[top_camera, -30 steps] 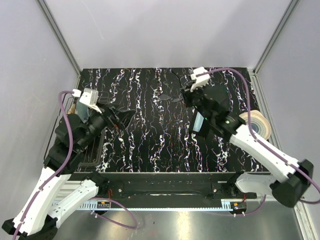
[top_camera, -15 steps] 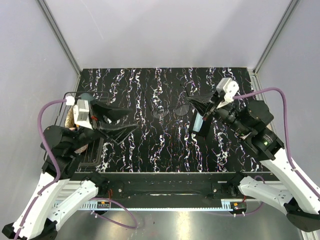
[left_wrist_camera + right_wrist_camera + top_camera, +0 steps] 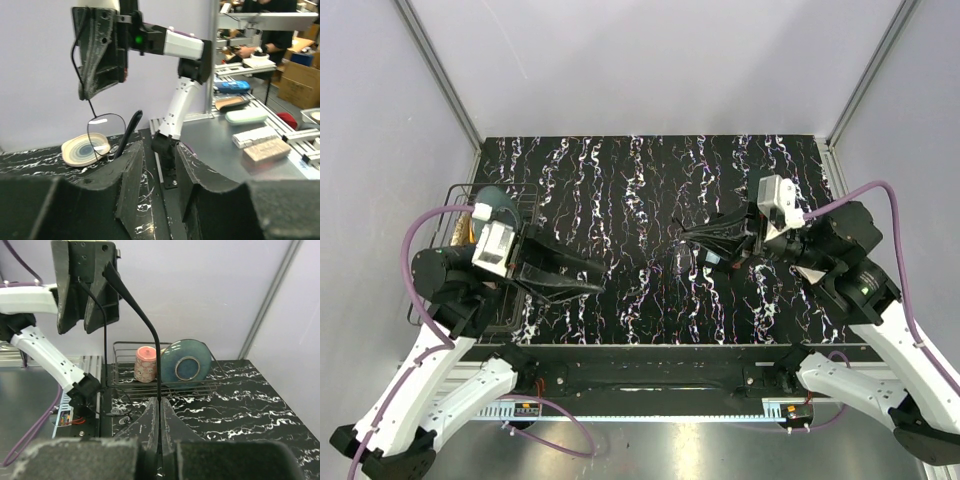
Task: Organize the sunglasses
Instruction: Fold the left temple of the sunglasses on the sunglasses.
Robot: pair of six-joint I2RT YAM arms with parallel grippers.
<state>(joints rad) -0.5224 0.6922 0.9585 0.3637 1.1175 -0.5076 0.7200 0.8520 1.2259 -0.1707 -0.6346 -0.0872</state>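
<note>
My right gripper (image 3: 159,412) is shut on one thin black temple of the sunglasses (image 3: 131,295). The pair is held off the table right of the middle (image 3: 682,258). In the left wrist view the sunglasses (image 3: 106,131) hang below the right gripper (image 3: 97,55), with one wire-rimmed clear lens and a black temple showing. My left gripper (image 3: 592,278) points right from the left side, level with the sunglasses but well apart from them. Its fingers (image 3: 131,170) stand partly apart with nothing between them.
A wire dish rack (image 3: 150,386) at the left edge holds a pink cup (image 3: 146,363) and a teal plate (image 3: 187,362). A tape roll (image 3: 85,148) lies on the black marbled table (image 3: 620,180) on the right side. Grey walls close in the left, back and right.
The right arm drew back from the table's rear centre toward the right, carrying the sunglasses lifted. The left gripper kept pointing right, and its jaws stayed partly apart.
</note>
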